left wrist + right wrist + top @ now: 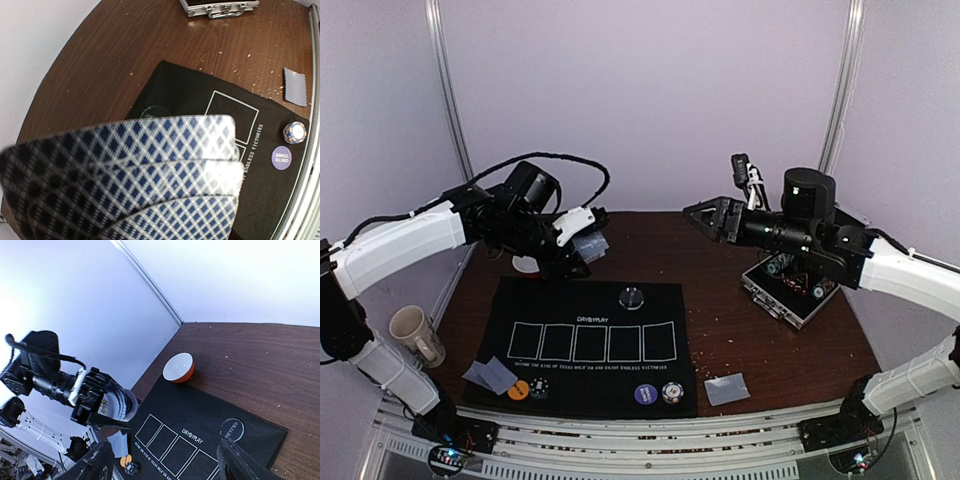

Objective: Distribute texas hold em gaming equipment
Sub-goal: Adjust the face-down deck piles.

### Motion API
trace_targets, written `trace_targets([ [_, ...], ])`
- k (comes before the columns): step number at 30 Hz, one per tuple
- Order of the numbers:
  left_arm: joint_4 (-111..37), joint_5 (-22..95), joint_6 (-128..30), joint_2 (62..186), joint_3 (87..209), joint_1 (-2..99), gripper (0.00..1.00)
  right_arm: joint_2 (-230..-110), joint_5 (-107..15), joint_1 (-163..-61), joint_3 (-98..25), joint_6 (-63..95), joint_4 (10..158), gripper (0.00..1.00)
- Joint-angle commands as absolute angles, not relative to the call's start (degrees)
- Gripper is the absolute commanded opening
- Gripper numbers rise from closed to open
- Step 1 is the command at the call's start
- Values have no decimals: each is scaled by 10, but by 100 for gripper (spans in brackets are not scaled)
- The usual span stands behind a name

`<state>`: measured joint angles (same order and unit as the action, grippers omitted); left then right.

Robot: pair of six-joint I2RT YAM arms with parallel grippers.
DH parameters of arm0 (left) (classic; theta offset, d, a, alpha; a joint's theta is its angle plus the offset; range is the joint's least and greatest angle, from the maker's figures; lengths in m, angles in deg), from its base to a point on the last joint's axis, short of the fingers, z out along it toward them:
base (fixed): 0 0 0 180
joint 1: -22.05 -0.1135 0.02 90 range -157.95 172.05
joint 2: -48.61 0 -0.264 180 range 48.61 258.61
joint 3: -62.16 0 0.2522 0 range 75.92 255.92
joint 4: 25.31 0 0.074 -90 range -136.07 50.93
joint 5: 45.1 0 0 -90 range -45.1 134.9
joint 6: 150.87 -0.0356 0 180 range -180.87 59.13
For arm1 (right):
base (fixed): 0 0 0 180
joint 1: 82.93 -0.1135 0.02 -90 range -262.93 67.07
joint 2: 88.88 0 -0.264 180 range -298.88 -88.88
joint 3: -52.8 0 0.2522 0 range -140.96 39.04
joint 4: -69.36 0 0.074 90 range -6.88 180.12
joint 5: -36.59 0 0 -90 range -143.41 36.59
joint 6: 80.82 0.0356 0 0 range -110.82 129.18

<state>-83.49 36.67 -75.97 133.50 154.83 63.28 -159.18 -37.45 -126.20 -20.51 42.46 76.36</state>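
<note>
An open metal case (761, 296) sits on the wood at 3 o'clock from the black mat (590, 305). A few round chips (780, 268) lie inside, too small to tell their colours. A red-and-white bowl (178, 367) stands just off the mat's far left corner at 11 o'clock, white inside up. In the top view the left arm hides most of it. A beige mug (415, 335) sits at 9 o'clock, apart from the mat, and its inside shows.

The left gripper (575, 250) hangs over the far left corner, clamped on a fan of cards (588, 246). Their blue-checked backs fill most of the left wrist view. The right gripper (166, 445) hovers at 1 o'clock, above the table and left of the case, fingers spread wide with nothing between them.

On the mat, a clear disc (632, 296) lies at 12 o'clock, beyond a row of five white outlines. At 8 o'clock dealt cards (490, 374) overlap the mat's corner, with an orange chip (518, 390) and a black-and-white chip (539, 387) just beside them. At 5 o'clock a purple chip (645, 394) lies beside a striped chip (671, 392). More cards (727, 388) lie off the mat at 4 o'clock.

The table (740, 330) is dark brown wood flecked with pale specks. Pale lilac walls with metal posts close it in.
</note>
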Motion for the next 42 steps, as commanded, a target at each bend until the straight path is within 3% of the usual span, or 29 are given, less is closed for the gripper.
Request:
trace_targets([
  [1,-835,321,-774,1345,1586,655,47,-1665,-257,-1246,-266,383,797,74],
  [6,-836,293,-779,1361,1587,665,47,-1763,-179,-1248,-336,362,818,75],
  [12,-837,289,-787,1365,1586,667,47,-1803,-106,-1250,-337,397,725,89],
  [22,-837,286,-783,1389,1592,667,46,-1870,-112,-1268,-366,411,695,89],
  [36,-837,275,-779,1400,1595,667,46,-1945,-131,-1288,-422,417,685,85],
  [42,-837,278,-780,1397,1589,667,46,-1939,-169,-1285,-416,419,702,71],
])
